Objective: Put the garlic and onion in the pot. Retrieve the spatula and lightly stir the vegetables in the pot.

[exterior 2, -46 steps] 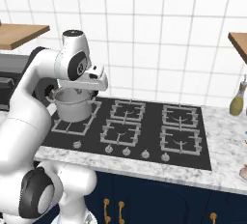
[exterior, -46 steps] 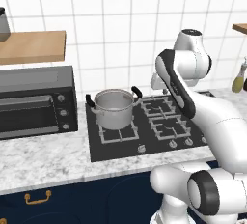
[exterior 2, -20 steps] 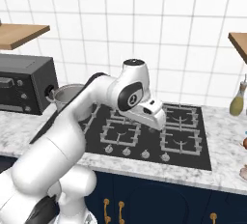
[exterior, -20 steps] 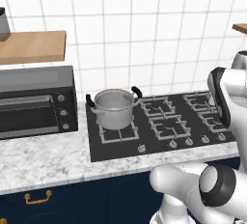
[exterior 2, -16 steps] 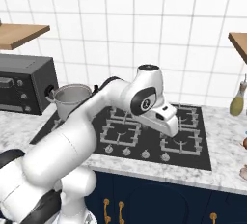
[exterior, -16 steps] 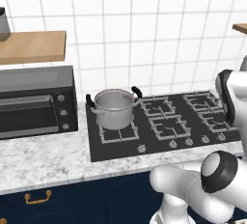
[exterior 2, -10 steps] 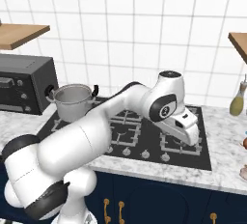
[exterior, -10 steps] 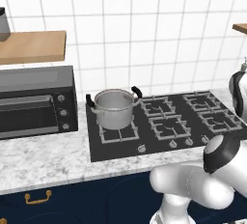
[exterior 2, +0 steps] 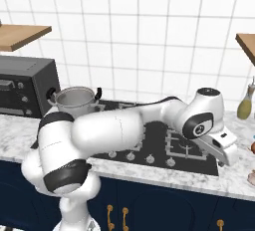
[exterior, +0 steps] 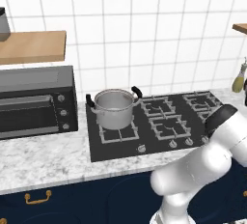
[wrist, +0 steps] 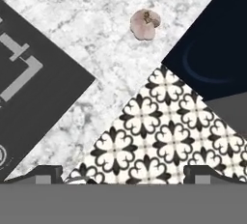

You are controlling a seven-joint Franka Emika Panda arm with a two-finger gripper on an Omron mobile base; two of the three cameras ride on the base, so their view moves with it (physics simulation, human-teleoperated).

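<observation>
The steel pot [exterior: 114, 108] [exterior 2: 75, 99] with black loop handles stands on the cooktop's back left burner. My arm reaches far right, with the gripper [exterior 2: 224, 151] over the cooktop's right end. In the hand view the gripper [wrist: 123, 175] is open with nothing between its fingertips [wrist: 48, 172]. The pale pinkish garlic [wrist: 144, 24] lies on the marble counter ahead of it, and the garlic [exterior 2: 251, 177] also shows at the counter's right edge. A small orange-brown onion [exterior 2: 252, 148] sits just behind it. The spatula is out of view.
A black toaster oven [exterior: 34, 100] stands left of the cooktop [exterior: 159, 126]. An olive bottle [exterior 2: 244, 106] is at the back right by the wall. The counter's front edge, dark blue cabinets [wrist: 212, 39] and patterned floor [wrist: 159, 131] lie below the hand.
The arm has swung from beside the pot rightward across the cooktop to its right end. The gripper stays open and the pot has not moved.
</observation>
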